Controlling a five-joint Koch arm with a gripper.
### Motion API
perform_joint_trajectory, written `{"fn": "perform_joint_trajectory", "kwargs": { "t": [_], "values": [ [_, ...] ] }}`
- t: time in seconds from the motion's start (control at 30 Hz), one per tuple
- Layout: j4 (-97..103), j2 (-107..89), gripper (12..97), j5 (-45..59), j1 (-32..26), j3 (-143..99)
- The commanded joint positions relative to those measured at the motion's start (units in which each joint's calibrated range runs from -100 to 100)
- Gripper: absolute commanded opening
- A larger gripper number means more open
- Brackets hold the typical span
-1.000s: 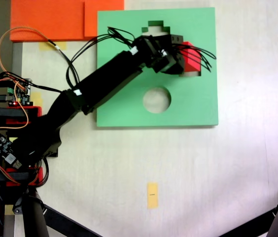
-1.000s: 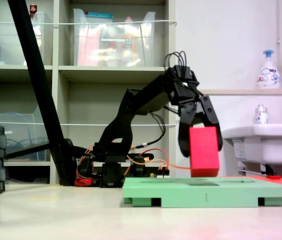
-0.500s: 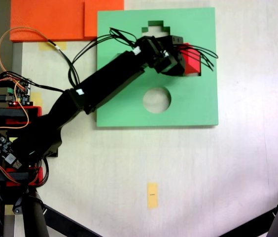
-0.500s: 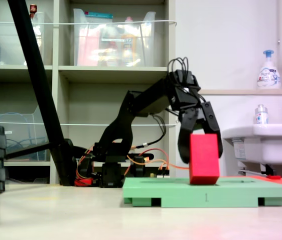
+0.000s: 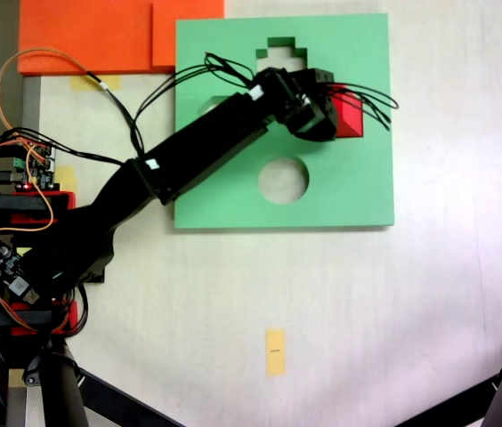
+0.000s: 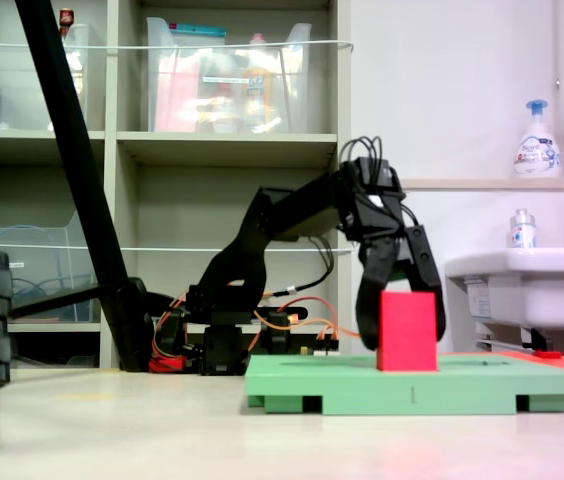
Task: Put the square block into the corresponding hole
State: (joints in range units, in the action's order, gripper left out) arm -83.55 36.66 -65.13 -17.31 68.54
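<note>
The red square block [image 5: 350, 114] stands upright in the square hole of the green foam board [image 5: 349, 196], toward the board's right side. From the side, the block [image 6: 407, 330] has its lower end sunk into the board [image 6: 412, 385] and most of its height sticks out above. My gripper [image 6: 402, 342] reaches down over it, one black finger pressed on each side, shut on it. From above, the gripper head [image 5: 311, 111] covers the block's left part. Block and gripper hide the hole's edges.
A cross-shaped cut-out [image 5: 279, 49] and a round cut-out [image 5: 283, 180] lie left of the block. Orange foam sheets [image 5: 91, 36] lie at the top left, a yellow tag [image 5: 275, 351] on the bare table below. Black stand legs [image 5: 473, 405] cross the bottom corners.
The gripper has come down with the block. A second ago the block hung above the board; now its lower end sits inside the square hole and it stands straighter.
</note>
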Motion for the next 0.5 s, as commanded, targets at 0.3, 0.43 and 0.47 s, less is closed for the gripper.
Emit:
{"fn": "perform_joint_trajectory", "kwargs": {
  "t": [0.3, 0.43, 0.47],
  "values": [
    [4.55, 3.7, 39.2, 0.24, 0.24, 4.34],
    [5.99, 4.26, 40.8, 0.24, 0.54, 4.34],
    [6.47, 4.4, 42.5, 0.24, 0.63, 4.34]
  ]
}}
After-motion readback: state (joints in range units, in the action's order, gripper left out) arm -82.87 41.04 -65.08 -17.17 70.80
